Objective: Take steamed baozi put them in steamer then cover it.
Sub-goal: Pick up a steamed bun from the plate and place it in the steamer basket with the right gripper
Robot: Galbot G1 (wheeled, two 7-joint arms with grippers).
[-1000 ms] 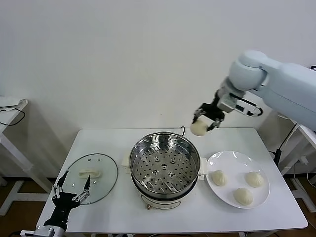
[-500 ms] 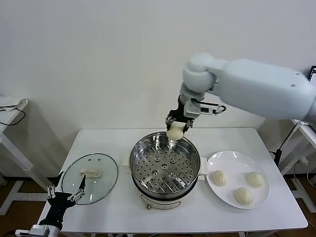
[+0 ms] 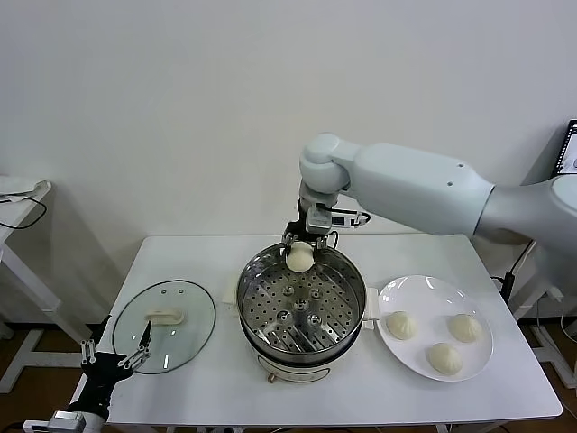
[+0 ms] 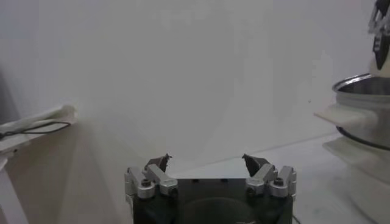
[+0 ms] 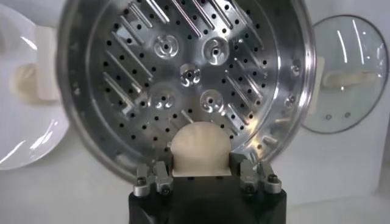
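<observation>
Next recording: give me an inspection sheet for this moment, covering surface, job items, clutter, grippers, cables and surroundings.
Surface: white table.
Job's things: steamer at centre, perforated tray bare; cover lying flat to the robot's left of it; one baozi held over the steamer's far rim; three baozi on the white plate to the right.
Clutter: nothing seen.
Grippers: right gripper shut on the baozi above the steamer; left gripper open, raised above the table's near-left edge by the cover.
Cables: black cable on the side table at far left.
Surroundings: plain white wall.
</observation>
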